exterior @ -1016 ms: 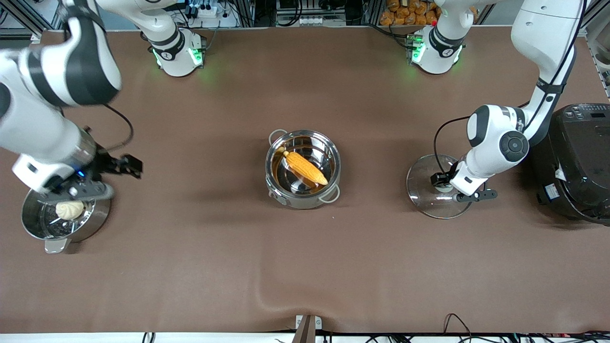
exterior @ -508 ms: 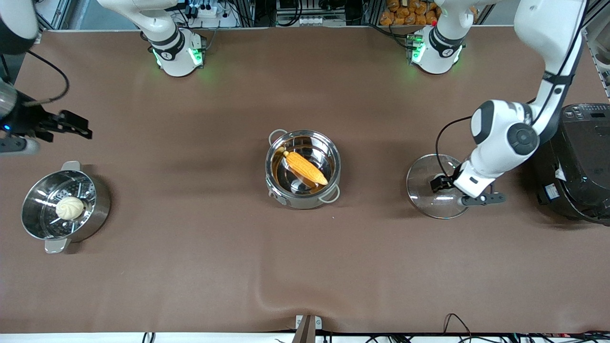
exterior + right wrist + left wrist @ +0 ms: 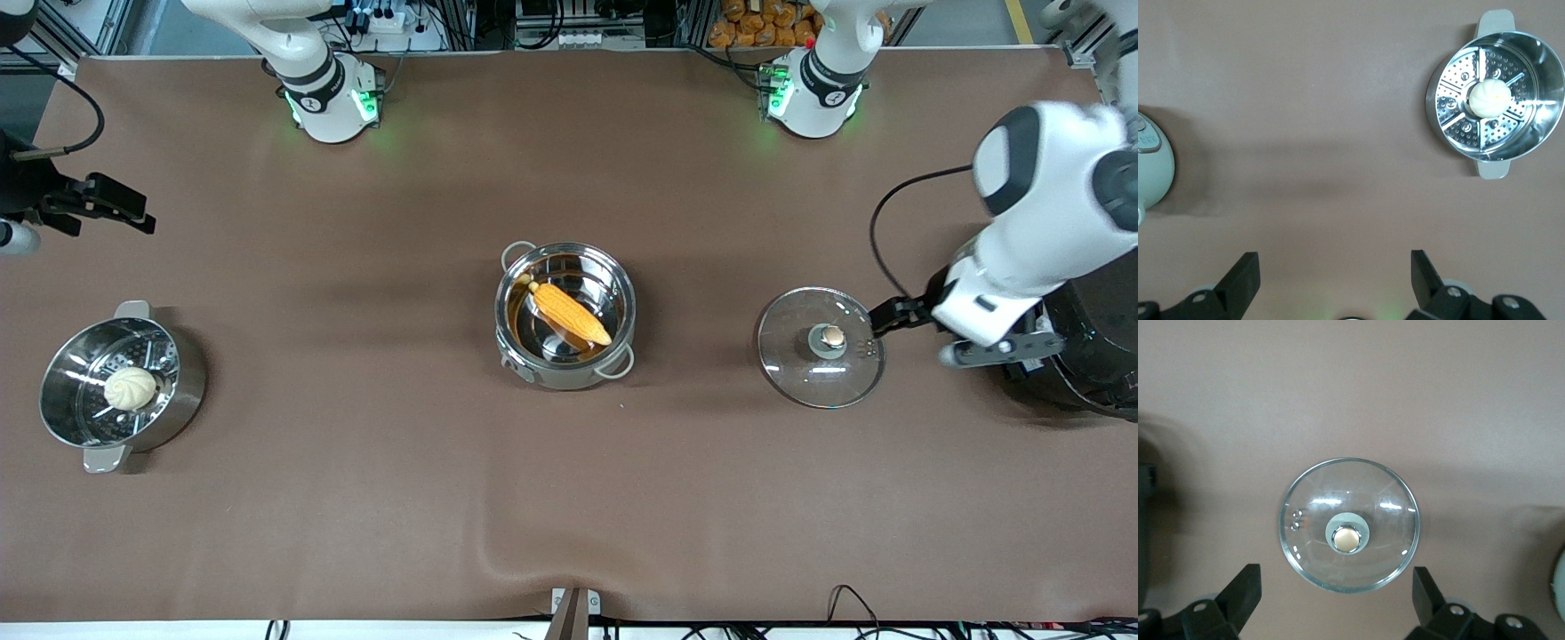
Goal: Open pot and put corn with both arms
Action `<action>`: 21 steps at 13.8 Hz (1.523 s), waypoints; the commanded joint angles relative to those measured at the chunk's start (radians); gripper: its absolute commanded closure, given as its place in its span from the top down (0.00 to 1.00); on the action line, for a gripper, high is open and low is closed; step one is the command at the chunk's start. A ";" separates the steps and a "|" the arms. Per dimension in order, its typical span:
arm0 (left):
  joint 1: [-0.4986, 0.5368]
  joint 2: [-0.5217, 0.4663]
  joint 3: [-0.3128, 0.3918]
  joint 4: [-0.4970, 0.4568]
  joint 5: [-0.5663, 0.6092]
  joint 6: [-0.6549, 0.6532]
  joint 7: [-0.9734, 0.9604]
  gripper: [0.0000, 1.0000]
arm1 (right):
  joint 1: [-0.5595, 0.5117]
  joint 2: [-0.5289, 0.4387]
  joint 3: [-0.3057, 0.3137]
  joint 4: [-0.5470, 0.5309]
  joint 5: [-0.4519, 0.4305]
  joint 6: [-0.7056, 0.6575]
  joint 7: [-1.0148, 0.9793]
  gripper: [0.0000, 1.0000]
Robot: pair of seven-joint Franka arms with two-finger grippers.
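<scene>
Left pincer (image 3: 1331, 600) open above glass lid (image 3: 821, 347) — corn (image 3: 570, 313) in pot (image 3: 565, 316).

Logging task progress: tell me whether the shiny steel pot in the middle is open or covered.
Open. The shiny round steel pot has no lid on it; its clear glass lid lies flat on the table toward the left arm's end.

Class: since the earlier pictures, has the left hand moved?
Yes. The left hand has left the lid and drawn back toward the rice cooker.
</scene>
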 commanded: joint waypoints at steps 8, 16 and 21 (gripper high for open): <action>-0.002 0.008 -0.005 0.270 0.015 -0.289 0.003 1.00 | -0.093 -0.027 0.078 0.035 -0.033 -0.019 -0.077 1.00; -0.002 0.007 -0.009 0.270 0.014 -0.291 0.006 1.00 | -0.093 -0.029 0.072 0.035 -0.019 -0.040 0.025 1.00; -0.002 -0.005 -0.007 0.270 0.014 -0.318 0.006 1.00 | -0.084 -0.027 0.078 0.037 -0.015 -0.042 0.047 1.00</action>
